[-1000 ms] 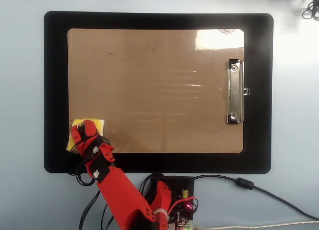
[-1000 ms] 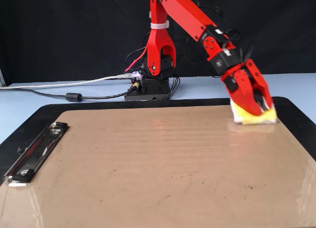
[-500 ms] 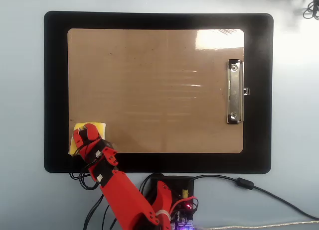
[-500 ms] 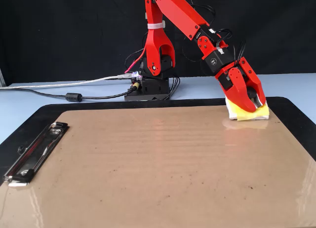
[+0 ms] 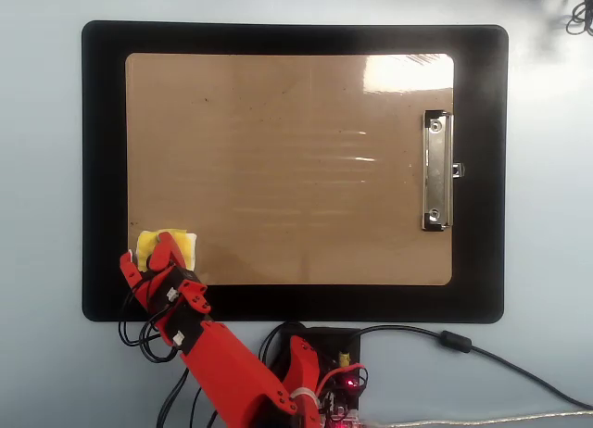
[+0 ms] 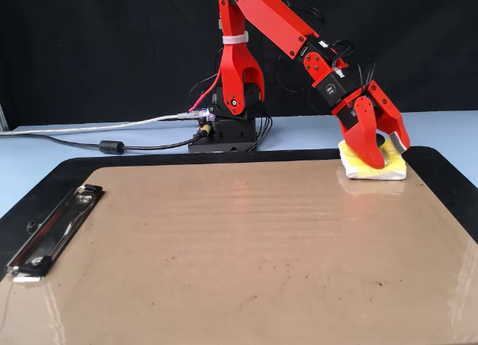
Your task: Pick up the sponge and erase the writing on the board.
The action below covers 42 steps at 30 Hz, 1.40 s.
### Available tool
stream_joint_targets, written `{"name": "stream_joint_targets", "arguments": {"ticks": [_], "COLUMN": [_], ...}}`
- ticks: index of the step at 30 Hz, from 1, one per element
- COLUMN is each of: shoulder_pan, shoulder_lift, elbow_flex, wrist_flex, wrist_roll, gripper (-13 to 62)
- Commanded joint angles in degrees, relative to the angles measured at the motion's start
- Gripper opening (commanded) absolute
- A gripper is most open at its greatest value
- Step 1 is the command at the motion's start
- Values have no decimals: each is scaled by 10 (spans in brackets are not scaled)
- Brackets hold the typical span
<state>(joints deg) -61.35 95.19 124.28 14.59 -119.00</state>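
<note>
While the red plastic hand (image 6: 386,152) stands over the small square yellow sponge with a whitish edge (image 6: 371,166), the relation that counts is nearly vertical: the pad lies directly beneath the fingertips, at the board's corner on the arm's side, away from the clip, lower left in the overhead view (image 5: 176,246). The large glossy tan-brown clipboard (image 5: 287,169) stretches away from the sponge towards its silver metal clip (image 5: 437,170), so any wiping stroke would run along that long axis. No marker writing is visible on the board in either view. The arm arches up and out from its base, wrist bent steeply down. Its jaws stand partly open, straddling the sponge's top; whether they already grip it I cannot tell. The board rests on a black mat (image 5: 102,169) on the pale blue table (image 5: 42,206).
</note>
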Motion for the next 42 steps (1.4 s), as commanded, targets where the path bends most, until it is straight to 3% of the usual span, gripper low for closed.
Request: {"name": "stream_joint_targets", "arguments": {"ticks": [1,9,15,19,24,31,42], "shoulder_pan": [-2,102,349,451,603,621,620], "shoulder_lift": [31,79,204,319,351,353,387], "elbow_flex": [-27,-112,-48,-4,32,187,183], "wrist_flex": [2,6,65,248,436,368,436], "wrist_roll": [-53,-71,-28,241,535,548,519], "gripper": [339,336,334,336,337,336,340]}}
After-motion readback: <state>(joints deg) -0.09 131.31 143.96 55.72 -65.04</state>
